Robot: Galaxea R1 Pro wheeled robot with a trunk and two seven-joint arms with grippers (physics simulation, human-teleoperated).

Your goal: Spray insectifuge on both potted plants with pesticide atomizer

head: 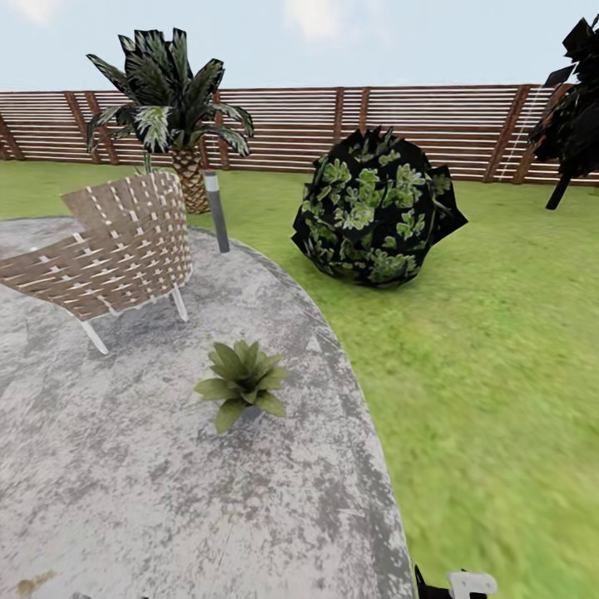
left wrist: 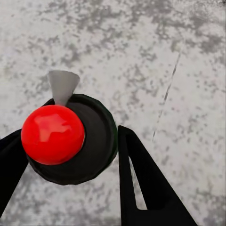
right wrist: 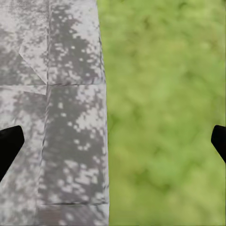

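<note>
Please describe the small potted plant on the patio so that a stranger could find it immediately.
Find the round grey paved patio. In front of the brown woven chair sits the low green leaf rosette. Unlike the tall palm and round dark bush, it hugs the ground.

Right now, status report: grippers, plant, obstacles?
Left gripper shut on atomizer; right gripper open. One potted plant ahead on patio. Wicker chair beside, not blocking.

A potted plant sits on the patio, chair behind-left, bush behind-right.
</note>
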